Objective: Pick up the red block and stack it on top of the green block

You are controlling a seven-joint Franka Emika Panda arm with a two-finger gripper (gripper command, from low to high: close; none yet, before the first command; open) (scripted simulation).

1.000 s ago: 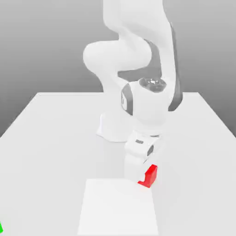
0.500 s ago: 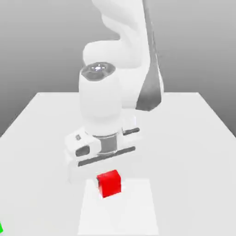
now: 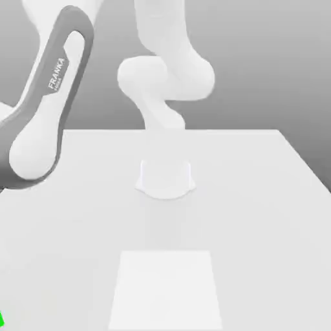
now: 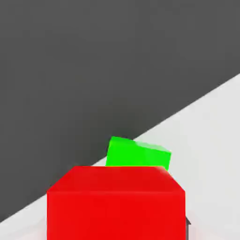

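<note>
FRANKA lettering on the white arm [image 3: 39, 123] at the exterior view's ten o'clock, forearm slanting down-left, gripper pinching the red block [image 4: 116, 213], green block [image 3: 1, 319] at eight o'clock.

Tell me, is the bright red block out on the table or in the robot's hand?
In the hand: the bright red block fills the near foreground, overlapping the green block.

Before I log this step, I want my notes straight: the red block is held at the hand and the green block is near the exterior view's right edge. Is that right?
Not quite: the exterior view shows the green block near its left edge. The red block is held at the hand.
</note>
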